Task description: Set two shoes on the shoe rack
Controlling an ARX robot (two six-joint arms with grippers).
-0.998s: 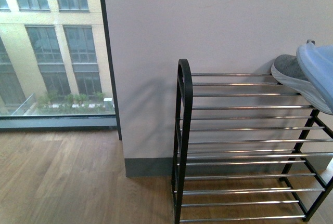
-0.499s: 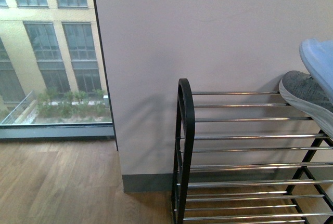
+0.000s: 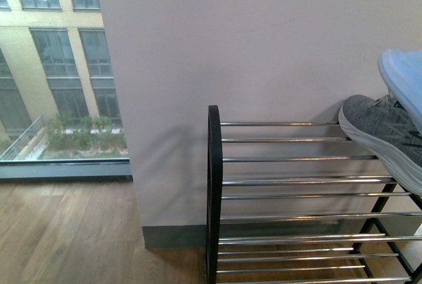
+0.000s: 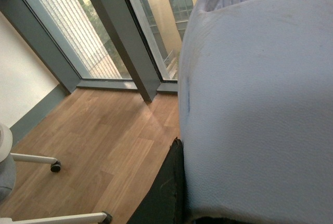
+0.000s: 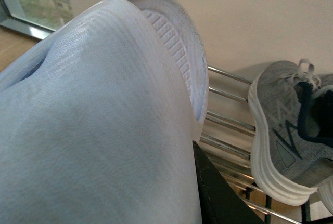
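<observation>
The shoe rack [image 3: 290, 195] stands against the wall, black side loop to the left, silver rods running right. One grey knit shoe [image 3: 382, 136] with a thick white sole hangs tilted over the right end of the top tier; it also shows in the right wrist view [image 5: 291, 130]. My left gripper [image 4: 244, 203] is shut on a shoe whose pale blue upper hides all but one black finger [image 4: 167, 187]. My right gripper [image 5: 156, 193] is shut on the other shoe, whose pale blue upper fills that view beside a black finger [image 5: 218, 195]. A pale blue shoe shows above the grey shoe.
A floor-to-ceiling window [image 3: 46, 73] lies left of the white wall [image 3: 231, 40]. Wooden floor [image 3: 66, 231] spreads before the rack. A white office chair base with castors [image 4: 31, 161] stands on the floor in the left wrist view.
The front view has swung right and up, so the rack sits lower and further left. The grey shoe is still over the top tier.
</observation>
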